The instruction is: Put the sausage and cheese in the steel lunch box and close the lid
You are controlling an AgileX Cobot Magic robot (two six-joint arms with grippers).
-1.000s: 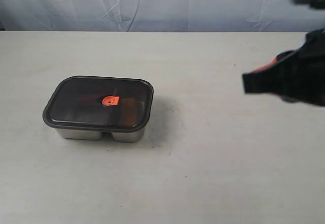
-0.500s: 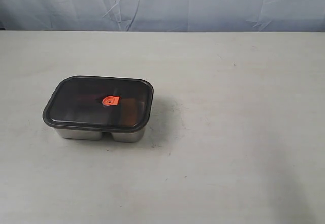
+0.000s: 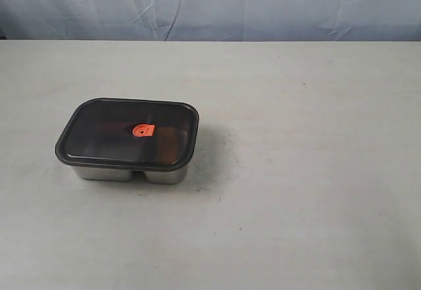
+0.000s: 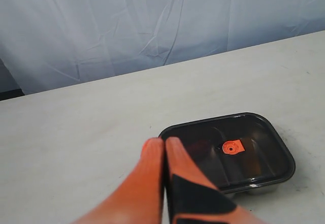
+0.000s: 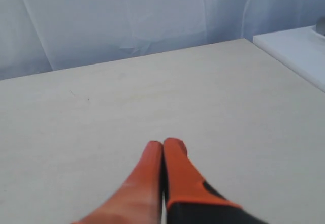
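Note:
The steel lunch box (image 3: 125,173) stands on the table at the left, and the dark lid (image 3: 105,132) with its orange valve (image 3: 141,130) sits flat on top of it. In the left wrist view the lid (image 4: 264,148) lies just beyond my left gripper (image 4: 164,141), whose orange fingers are pressed together with nothing between them. My right gripper (image 5: 163,145) is shut too, over bare table. Neither gripper shows in the exterior view. The sausage and cheese show dimly through the tinted lid.
A pale blue cloth (image 3: 210,7) hangs behind the table's far edge. A white ledge (image 5: 299,51) lies beside the table in the right wrist view.
The right arm, at the exterior view's right edge a second ago, has withdrawn out of that view. The lunch box and lid have not moved.

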